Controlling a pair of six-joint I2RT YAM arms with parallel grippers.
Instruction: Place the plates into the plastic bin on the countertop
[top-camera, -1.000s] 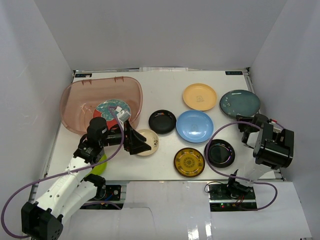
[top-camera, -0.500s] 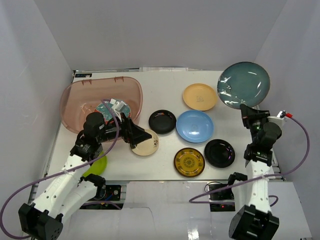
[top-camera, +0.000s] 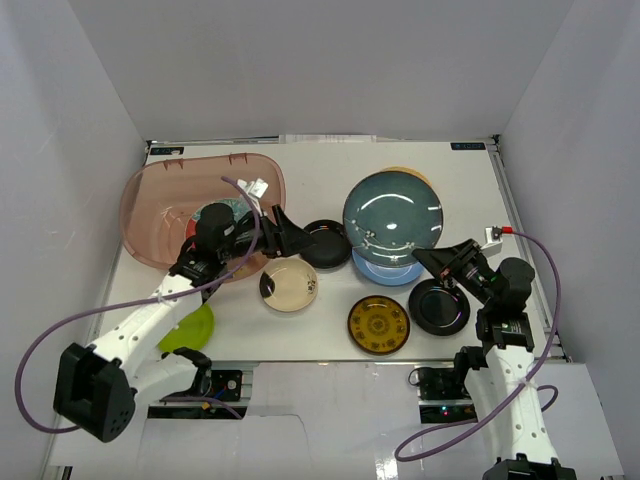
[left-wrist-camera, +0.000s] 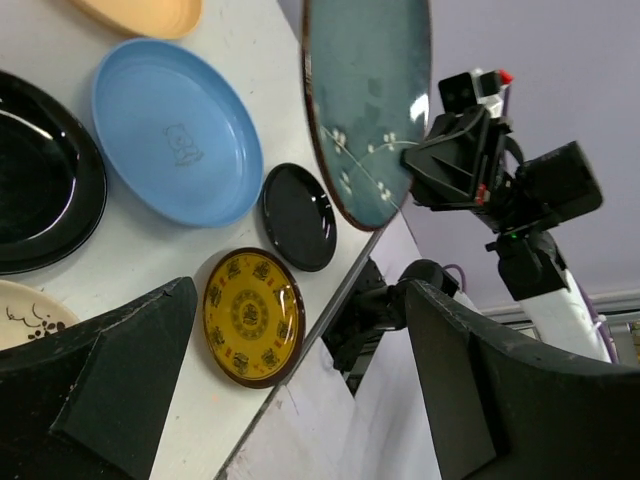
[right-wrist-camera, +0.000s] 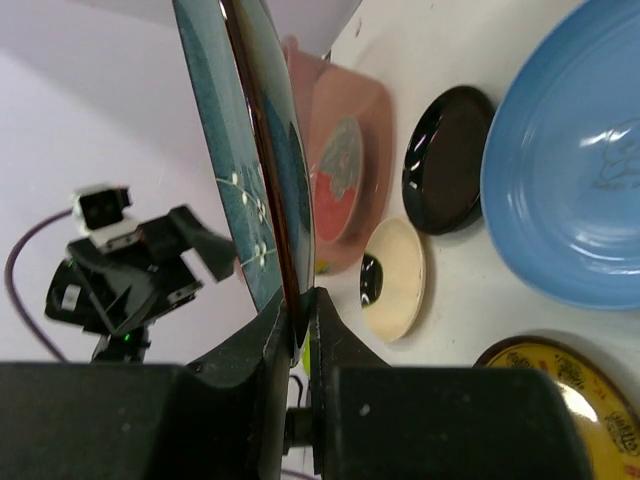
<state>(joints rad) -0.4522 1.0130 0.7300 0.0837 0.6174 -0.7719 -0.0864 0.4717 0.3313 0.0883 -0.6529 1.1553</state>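
My right gripper (top-camera: 432, 262) is shut on the rim of the dark teal plate (top-camera: 393, 215) and holds it tilted above the table, over the blue plate (top-camera: 390, 268) and the yellow-orange plate (top-camera: 405, 172). In the right wrist view the jaws (right-wrist-camera: 300, 300) pinch the teal plate's edge (right-wrist-camera: 255, 150). My left gripper (top-camera: 290, 232) is open and empty, between the plastic bin (top-camera: 160, 200) and a black plate (top-camera: 325, 243). A red-and-teal floral plate (top-camera: 222, 215) lies in the bin. The left wrist view shows its open fingers (left-wrist-camera: 120, 390) and the teal plate (left-wrist-camera: 370, 100).
On the countertop (top-camera: 330, 165) lie a cream plate (top-camera: 288, 284), a yellow patterned plate (top-camera: 379, 324), a second black plate (top-camera: 440, 306) and a lime green plate (top-camera: 192, 326) under my left arm. White walls close in three sides.
My right arm has carried the dark teal plate from the far right, up and then left over the blue plate. My left gripper has moved up from the cream plate toward the black plate.
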